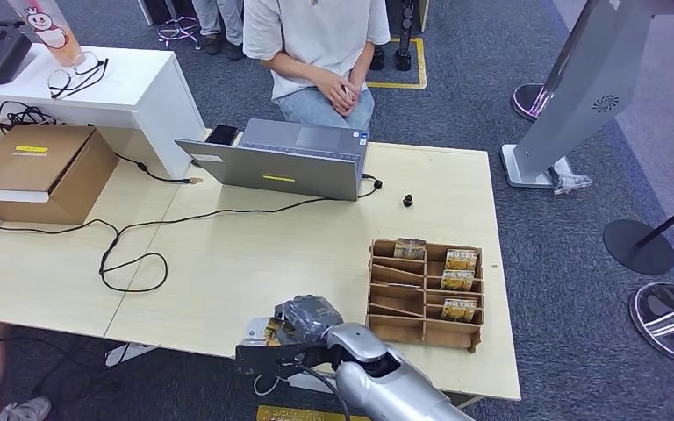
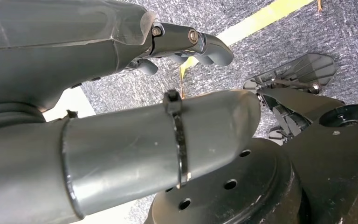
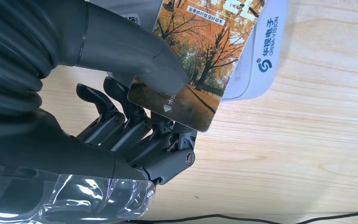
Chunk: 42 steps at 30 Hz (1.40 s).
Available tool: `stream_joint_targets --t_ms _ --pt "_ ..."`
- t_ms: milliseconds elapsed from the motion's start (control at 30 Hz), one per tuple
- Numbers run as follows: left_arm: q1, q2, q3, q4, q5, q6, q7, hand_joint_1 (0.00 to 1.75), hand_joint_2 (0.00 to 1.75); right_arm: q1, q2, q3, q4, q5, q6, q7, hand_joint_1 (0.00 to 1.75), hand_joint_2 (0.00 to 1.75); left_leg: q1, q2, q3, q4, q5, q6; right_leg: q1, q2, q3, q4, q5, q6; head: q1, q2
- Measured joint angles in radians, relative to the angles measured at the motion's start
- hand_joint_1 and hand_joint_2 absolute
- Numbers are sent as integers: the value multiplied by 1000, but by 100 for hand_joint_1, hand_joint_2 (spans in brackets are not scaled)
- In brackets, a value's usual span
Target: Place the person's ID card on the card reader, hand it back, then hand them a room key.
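My right hand [image 1: 305,317] is at the table's front edge, left of the wooden organizer. It pinches a card printed with autumn trees [image 3: 200,60] between the thumb and the fingers [image 3: 121,126] underneath. The card lies partly over the white card reader [image 3: 261,56], which carries a blue logo. Whether the card touches the reader I cannot tell. The reader's pale corner [image 1: 254,331] peeks out beside the hand. Several key cards [image 1: 459,282] stand in the organizer [image 1: 386,303]. My left hand [image 2: 191,44] hangs above the carpet, fingers loosely extended and holding nothing.
A person [image 1: 316,53] sits behind the table with hands clasped. An open grey laptop [image 1: 281,162] stands at the far edge, and a black cable [image 1: 132,254] loops across the table's left half. A cardboard box [image 1: 39,171] sits at far left.
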Motion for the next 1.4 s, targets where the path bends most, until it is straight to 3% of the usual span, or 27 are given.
stream_joint_targets --t_ms 500,1133,1400 --pt "2 0 -14 0 11 -3 2 0 0 0 -2 -1 -19 -36 -5 -12 175 175 0 0 0 0 0 0 0 0 0 0 0 0 0 0" --pt "8 5 -25 0 20 2 -3 0 0 17 -76 -120 -261 -258 130 -77 175 175 0 0 0 0 0 0 0 0 0 0 0 0 0 0" --pt "8 6 -41 3 18 13 -15 0 0 32 -96 -147 -324 -303 131 -116 175 175 0 0 0 0 0 0 0 0 0 0 0 0 0 0"
